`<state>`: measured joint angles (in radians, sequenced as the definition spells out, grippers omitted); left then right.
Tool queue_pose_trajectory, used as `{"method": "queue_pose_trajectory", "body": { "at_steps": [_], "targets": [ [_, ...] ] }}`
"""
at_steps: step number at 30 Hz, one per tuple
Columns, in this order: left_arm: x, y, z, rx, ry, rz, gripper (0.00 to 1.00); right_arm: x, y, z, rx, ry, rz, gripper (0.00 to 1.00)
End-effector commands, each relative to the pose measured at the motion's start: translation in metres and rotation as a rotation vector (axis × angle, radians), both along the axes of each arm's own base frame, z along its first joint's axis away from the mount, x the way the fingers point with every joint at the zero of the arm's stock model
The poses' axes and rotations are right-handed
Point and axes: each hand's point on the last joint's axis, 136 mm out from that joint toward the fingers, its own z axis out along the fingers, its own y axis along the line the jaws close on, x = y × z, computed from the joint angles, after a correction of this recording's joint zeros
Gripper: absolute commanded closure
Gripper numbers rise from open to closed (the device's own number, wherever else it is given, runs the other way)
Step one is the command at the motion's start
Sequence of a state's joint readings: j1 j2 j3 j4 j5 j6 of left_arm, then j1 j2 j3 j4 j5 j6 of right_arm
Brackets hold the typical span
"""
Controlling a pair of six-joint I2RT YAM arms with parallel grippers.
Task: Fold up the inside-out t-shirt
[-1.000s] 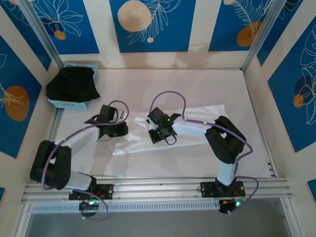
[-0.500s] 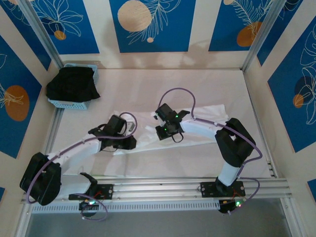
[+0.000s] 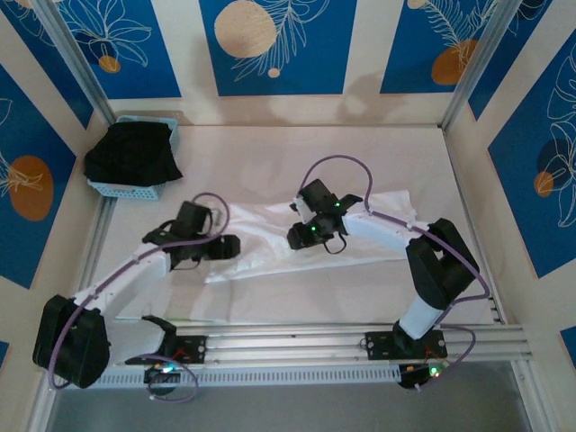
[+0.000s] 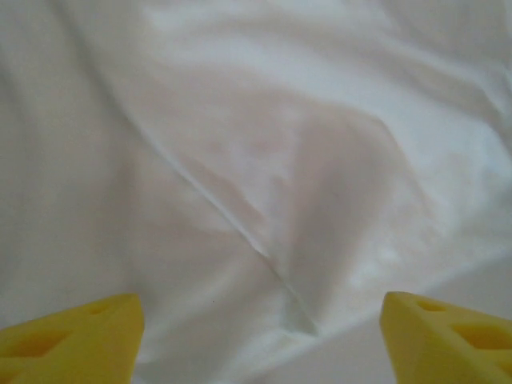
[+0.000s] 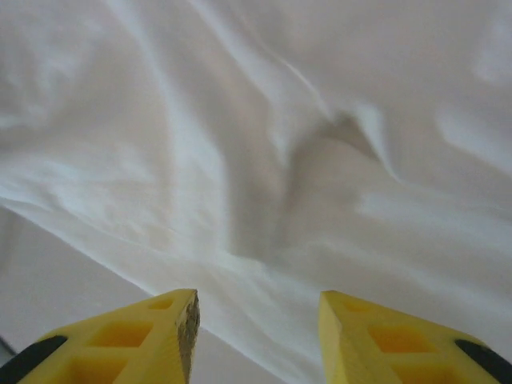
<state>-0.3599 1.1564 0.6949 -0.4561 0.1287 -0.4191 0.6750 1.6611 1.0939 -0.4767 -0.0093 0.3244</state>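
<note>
Mid-table, inside-out t-shirt (image 3: 256, 238) lies rumpled in a diagonal strip, not yet folded. Left gripper (image 4: 260, 340) wide, empty, over its left end; right gripper (image 5: 258, 320) narrower, empty, over the middle. Likely step: flattening. Next move needs edge grips to spread it.

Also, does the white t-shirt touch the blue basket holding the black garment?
Apart. The top view shows bare table between the t-shirt and the basket.

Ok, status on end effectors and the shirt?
Left end effector open, empty. Right end effector open, empty. T-shirt rumpled, not folded. Black garment in basket, well apart.
</note>
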Motion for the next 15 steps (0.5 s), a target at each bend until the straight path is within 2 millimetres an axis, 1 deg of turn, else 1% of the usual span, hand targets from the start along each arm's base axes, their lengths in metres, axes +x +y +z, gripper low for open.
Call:
{"method": "queue_pose_trajectory", "body": {
  "at_steps": [1,4,6,7,9,11,15],
  "targets": [
    [0.027,0.026,-0.004,0.072,-0.057,0.100,0.12,0.012,0.030,-0.008,0.064,-0.005,0.003,0.59],
    [0.048,0.030,-0.012,0.129,-0.052,0.101,0.07,0.022,0.023,-0.032,-0.008,0.038,-0.076,0.68],
    [0.060,0.030,-0.022,0.148,-0.039,0.103,0.05,0.019,0.023,-0.046,-0.024,0.079,-0.093,0.73],
    [0.064,0.026,-0.027,0.143,-0.027,0.090,0.04,0.015,0.024,-0.052,-0.028,0.096,-0.089,0.75],
    [0.070,0.021,-0.037,0.136,0.001,0.076,0.02,0.009,0.026,-0.057,-0.029,0.100,-0.080,0.77],
    [0.071,0.012,-0.046,0.107,0.023,0.053,0.00,0.005,0.026,-0.057,-0.024,0.098,-0.079,0.77],
    [0.066,-0.009,-0.058,0.076,0.050,-0.012,0.00,0.002,0.023,-0.053,-0.010,0.087,-0.084,0.76]
  ]
}}
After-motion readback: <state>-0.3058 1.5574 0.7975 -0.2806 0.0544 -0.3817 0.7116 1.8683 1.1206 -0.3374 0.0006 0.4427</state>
